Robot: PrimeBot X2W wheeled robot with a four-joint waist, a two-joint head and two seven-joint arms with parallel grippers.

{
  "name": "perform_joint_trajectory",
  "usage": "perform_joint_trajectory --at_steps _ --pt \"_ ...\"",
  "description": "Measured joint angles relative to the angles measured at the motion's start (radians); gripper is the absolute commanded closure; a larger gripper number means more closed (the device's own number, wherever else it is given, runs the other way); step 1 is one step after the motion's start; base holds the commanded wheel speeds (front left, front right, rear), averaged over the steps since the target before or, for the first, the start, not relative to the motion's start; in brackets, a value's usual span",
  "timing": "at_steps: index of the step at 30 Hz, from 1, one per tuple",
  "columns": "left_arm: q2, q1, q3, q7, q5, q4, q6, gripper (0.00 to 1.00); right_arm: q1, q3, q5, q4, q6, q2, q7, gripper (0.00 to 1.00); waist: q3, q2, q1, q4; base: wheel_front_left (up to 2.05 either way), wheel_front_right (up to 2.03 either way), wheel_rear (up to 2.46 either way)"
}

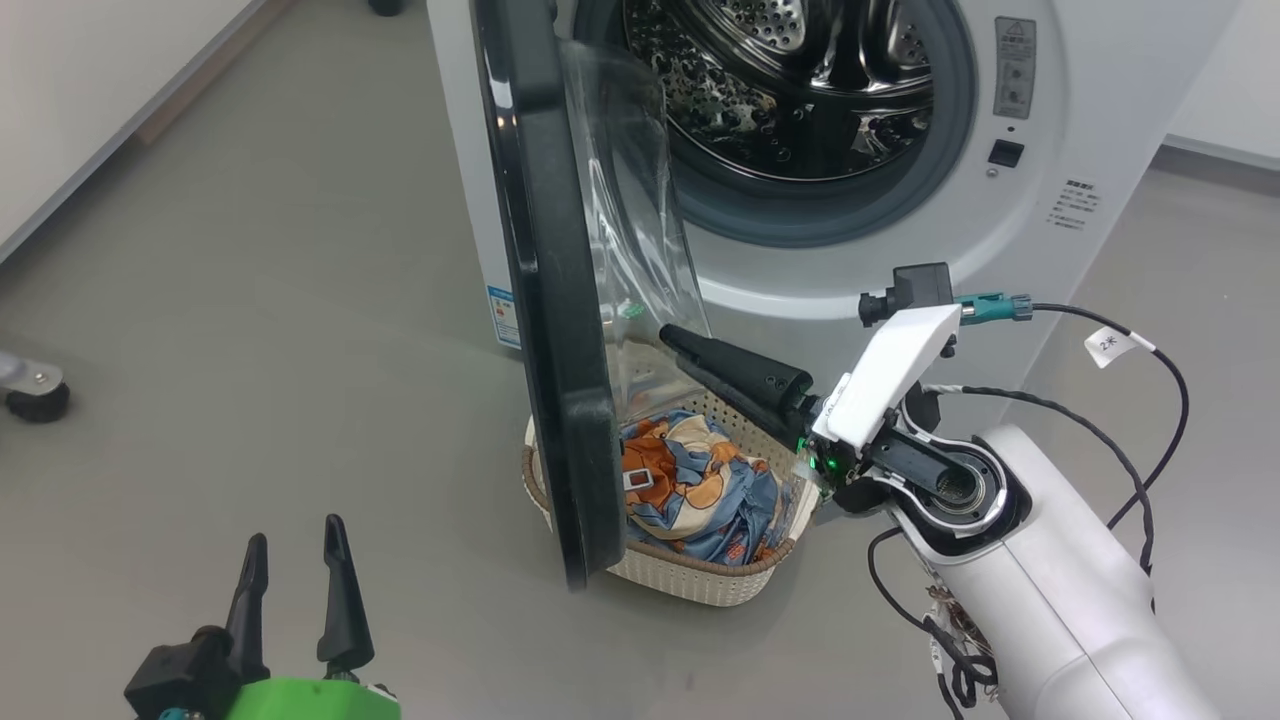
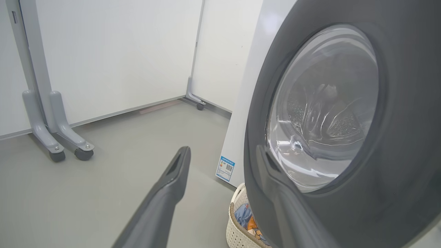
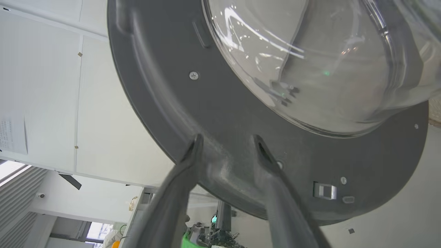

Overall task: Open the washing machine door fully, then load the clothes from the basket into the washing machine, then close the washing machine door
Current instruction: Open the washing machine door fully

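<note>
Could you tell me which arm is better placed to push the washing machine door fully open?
Right, probably. The right gripper, open, points at the inner face of the washing machine door, so it could push outward. The left gripper hangs open on the outer side.

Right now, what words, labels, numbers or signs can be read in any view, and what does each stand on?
"2米": white tag on a black cable.
Blue label sticker, low on the washing machine: too small to read.
Grey warning sticker and printed lines on its front: too small.
Paper sheet on a wall: blurred.
</note>
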Motion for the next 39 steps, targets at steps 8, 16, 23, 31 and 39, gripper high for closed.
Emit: perform_joint_trajectory --at_steps 8,16,23,31,39 --pt "0.0 0.0 0.025 0.0 0.007 -0.011 0.006 0.0 -0.001 -0.015 -0.178 -0.108 0.0 -0.104 -0.137 0.0 -0.006 0.0 0.0 -0.063 0.0 0.0 0.0" --pt "-0.001 0.005 0.065 0.0 0.016 -0.027 0.006 0.0 0.027 -0.01 -0.465 -0.169 0.0 -0.273 -0.369 0.0 -0.003 0.0 0.0 -0.113 0.0 0.0 0.0" --pt "-0.001 0.03 0.093 0.0 0.053 -0.026 -0.006 0.0 0.108 -0.007 -0.698 -0.125 0.0 -0.394 -0.587 0.0 0.002 0.0 0.0 -0.165 0.0 0.0 0.0" --pt "-0.001 0.049 0.123 0.0 0.077 -0.024 -0.018 0.0 0.193 -0.017 -0.813 -0.059 0.0 -0.407 -0.757 0.0 0.001 0.0 0.0 -0.222 0.0 0.0 0.0" --pt "-0.001 0.064 0.131 0.0 0.087 -0.005 -0.034 0.0 0.272 -0.054 -0.89 -0.017 -0.053 -0.406 -0.768 0.0 -0.005 0.0 0.0 -0.283 0.0 0.0 0.0"
